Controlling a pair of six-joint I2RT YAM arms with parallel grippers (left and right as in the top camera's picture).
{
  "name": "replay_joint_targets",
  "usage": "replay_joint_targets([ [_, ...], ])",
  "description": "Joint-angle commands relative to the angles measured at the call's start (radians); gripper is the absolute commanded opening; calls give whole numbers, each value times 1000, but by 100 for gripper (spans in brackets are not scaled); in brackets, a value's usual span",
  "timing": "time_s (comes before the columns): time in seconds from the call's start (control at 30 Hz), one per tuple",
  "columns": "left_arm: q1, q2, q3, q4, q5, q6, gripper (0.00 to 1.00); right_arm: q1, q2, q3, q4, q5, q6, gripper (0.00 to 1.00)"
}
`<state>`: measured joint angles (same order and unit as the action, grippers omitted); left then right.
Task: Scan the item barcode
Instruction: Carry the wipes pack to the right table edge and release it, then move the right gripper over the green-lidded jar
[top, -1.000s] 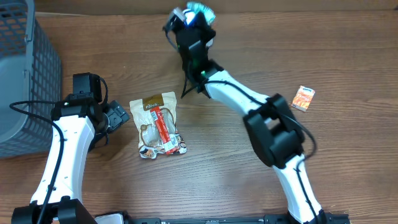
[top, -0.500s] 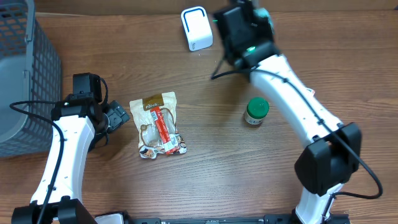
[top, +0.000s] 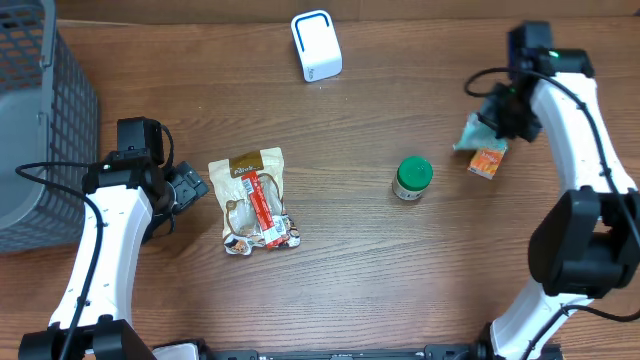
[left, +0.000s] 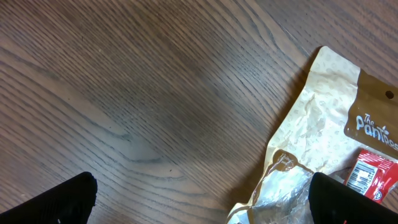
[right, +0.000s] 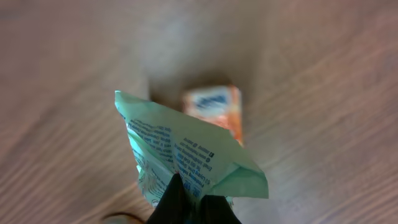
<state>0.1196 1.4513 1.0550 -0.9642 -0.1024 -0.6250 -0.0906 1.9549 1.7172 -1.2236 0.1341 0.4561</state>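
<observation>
A pale green packet with printed text is the item, pinched at one edge by my right gripper, which is shut on it. It hangs over the right side of the table, just above a small orange box. The white boxy scanner stands at the back centre, far from the packet. My left gripper is open, low over the wood. It sits beside the left edge of a tan snack bag.
A grey mesh basket fills the far left. A green-lidded jar stands on the wood right of centre, between the snack bag and the orange box.
My right arm has swung from the back centre by the white scanner out to the right side, carrying the green packet. The left arm has not moved.
</observation>
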Motion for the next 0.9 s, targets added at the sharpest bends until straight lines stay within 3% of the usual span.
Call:
replay_joint_targets([
  [0.0, 2, 0, 1, 0, -12, 13, 100, -55, -40, -54, 3, -69, 23, 4],
  [0.2, 2, 0, 0, 0, -12, 13, 100, -109, -40, -83, -8, -68, 23, 4],
  [0.3, 2, 0, 0, 0, -12, 13, 100, -119, -40, -83, -11, -65, 23, 49],
  [0.4, 2, 0, 0, 0, -12, 13, 100, -119, -40, -83, -14, -65, 23, 84],
  [0.43, 2, 0, 0, 0, -12, 13, 100, -119, -40, -83, -17, -65, 23, 88],
  [0.53, 2, 0, 0, 0, -12, 13, 100, -119, -40, -83, -23, -66, 23, 93],
  [0.87, 2, 0, 0, 0, -12, 13, 100, -43, -40, -83, -51, -161, 23, 94],
])
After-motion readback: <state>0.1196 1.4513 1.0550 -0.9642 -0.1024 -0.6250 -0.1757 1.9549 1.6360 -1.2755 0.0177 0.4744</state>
